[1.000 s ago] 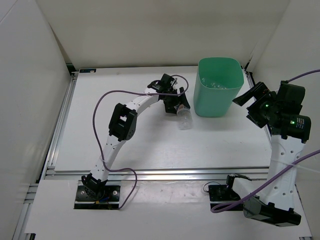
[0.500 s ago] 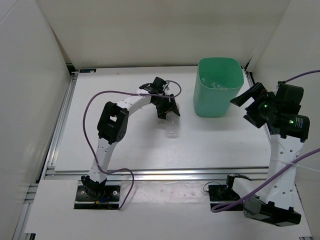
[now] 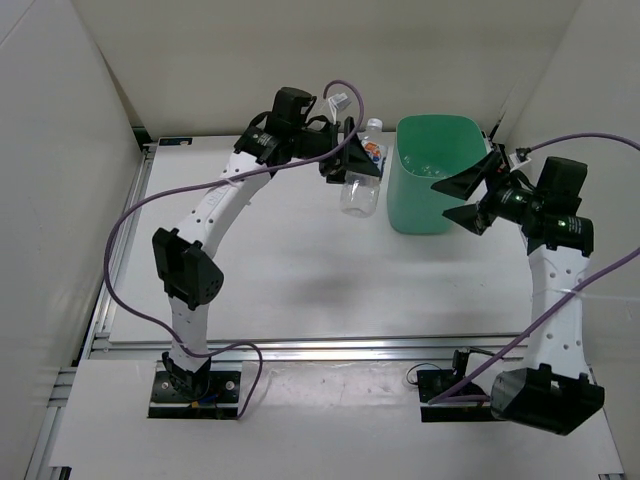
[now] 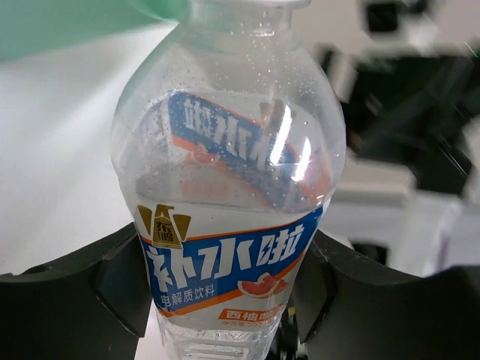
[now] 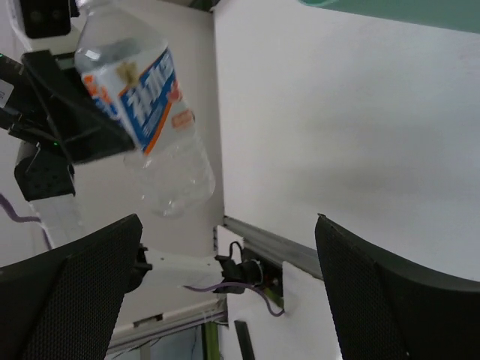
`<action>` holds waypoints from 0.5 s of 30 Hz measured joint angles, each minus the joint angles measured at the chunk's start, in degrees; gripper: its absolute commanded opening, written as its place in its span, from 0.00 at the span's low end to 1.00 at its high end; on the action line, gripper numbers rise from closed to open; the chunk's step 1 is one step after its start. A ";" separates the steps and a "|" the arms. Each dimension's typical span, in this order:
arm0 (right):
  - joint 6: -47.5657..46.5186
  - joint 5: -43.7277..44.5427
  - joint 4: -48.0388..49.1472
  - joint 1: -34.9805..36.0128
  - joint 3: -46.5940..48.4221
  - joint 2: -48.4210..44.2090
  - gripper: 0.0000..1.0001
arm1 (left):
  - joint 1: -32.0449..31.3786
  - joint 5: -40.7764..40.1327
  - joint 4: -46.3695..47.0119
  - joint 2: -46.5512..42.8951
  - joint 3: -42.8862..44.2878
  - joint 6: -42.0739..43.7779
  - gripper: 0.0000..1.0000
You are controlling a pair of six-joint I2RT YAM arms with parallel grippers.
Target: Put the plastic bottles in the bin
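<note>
A clear plastic bottle [image 3: 358, 180] with a blue-white label and white cap hangs tilted in the air just left of the mint-green bin [image 3: 440, 205]. My left gripper [image 3: 352, 166] is shut on its labelled middle. In the left wrist view the bottle [image 4: 232, 217] fills the frame, with both fingers of my left gripper [image 4: 229, 289] pressed to its sides and the bin [image 4: 67, 22] at the top left. My right gripper [image 3: 462, 192] is open and holds nothing, close to the bin's right wall. The right wrist view shows the bottle [image 5: 142, 105] past my right gripper [image 5: 226, 225].
White walls enclose the white table [image 3: 280, 290] at the back and both sides. An aluminium rail [image 3: 330, 347] runs along the near edge. The left arm's purple cable [image 3: 130, 230] loops over the left half. Faint clear shapes lie inside the bin.
My left gripper closed on the bottle on the table and lifted it up and back, beside the bin's rim. The right gripper swung left toward the bin, still open.
</note>
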 measured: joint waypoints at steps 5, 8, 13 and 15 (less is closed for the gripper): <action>4.02 -6.43 9.09 0.61 0.28 4.96 1.00 | -1.70 8.76 0.24 -0.70 4.33 -1.31 0.57; 6.80 -8.68 14.43 2.54 2.95 9.16 1.00 | -1.79 12.41 0.46 -0.72 6.12 -2.56 0.58; 9.99 -10.49 20.98 8.74 10.73 15.69 1.00 | -1.70 15.69 1.16 -0.70 6.75 -4.20 0.61; 10.62 -10.73 22.99 11.06 13.60 17.33 1.00 | -1.84 16.59 1.29 -0.70 6.84 -4.92 0.62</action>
